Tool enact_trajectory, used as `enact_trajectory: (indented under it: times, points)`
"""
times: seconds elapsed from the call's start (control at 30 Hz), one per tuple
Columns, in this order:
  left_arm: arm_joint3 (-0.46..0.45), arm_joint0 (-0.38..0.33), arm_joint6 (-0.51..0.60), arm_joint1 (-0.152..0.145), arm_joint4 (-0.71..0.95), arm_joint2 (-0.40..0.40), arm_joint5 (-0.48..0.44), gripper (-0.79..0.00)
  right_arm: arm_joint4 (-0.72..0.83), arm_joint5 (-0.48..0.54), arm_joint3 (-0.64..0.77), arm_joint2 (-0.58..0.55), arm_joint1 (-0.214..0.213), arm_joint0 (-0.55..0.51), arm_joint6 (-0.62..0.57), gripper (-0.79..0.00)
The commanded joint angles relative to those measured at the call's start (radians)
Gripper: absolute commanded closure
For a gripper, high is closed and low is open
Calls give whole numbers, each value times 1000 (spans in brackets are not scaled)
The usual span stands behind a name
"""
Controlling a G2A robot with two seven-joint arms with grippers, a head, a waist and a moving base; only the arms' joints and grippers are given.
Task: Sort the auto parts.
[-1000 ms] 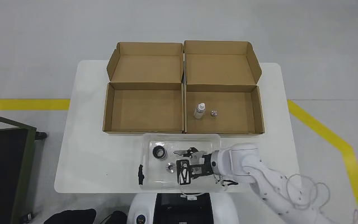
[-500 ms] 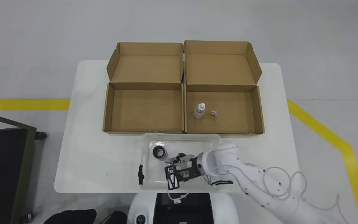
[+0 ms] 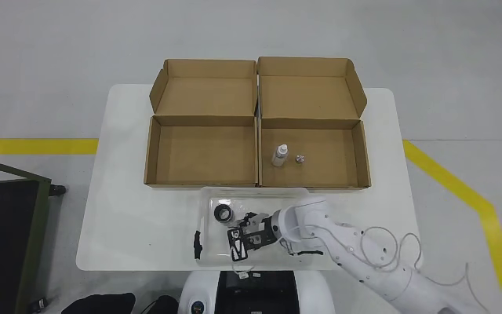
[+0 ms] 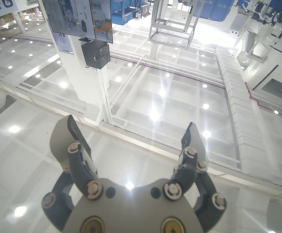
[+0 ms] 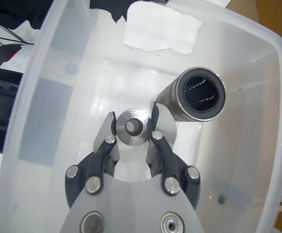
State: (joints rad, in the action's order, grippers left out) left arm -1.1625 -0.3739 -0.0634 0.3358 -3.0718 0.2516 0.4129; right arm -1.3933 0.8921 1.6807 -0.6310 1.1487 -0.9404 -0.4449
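Industrial hall or robotics test floor, by every sign. Below, smooth grey floor (image 3: 70,47) marked with a yellow line (image 3: 47,146), as in a factory bay. On the white worktop (image 3: 125,204), plain cardboard boxes (image 3: 202,153) and a clear bin (image 3: 259,189) of machined stock: a steel bushing (image 5: 123,132), a linear bearing (image 5: 169,103). Overhead, in the left wrist view, a high coffered ceiling (image 4: 187,92) dotted with round lamps (image 4: 162,93), a white pillar (image 4: 88,83) hung with screens (image 4: 75,17), an aluminium frame (image 4: 171,24), and blue panelled units (image 4: 130,11) beyond.
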Motion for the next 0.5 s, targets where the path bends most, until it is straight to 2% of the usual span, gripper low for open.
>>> enact_trajectory:
  times: [0.0,0.47]
  points:
    - [0,0,0,0,0,0,0,-785,6,8,8,-4,-1,0,3,0]
    - [0,0,0,0,0,0,0,-785,107,50,122,-92,-23,-34,11,0]
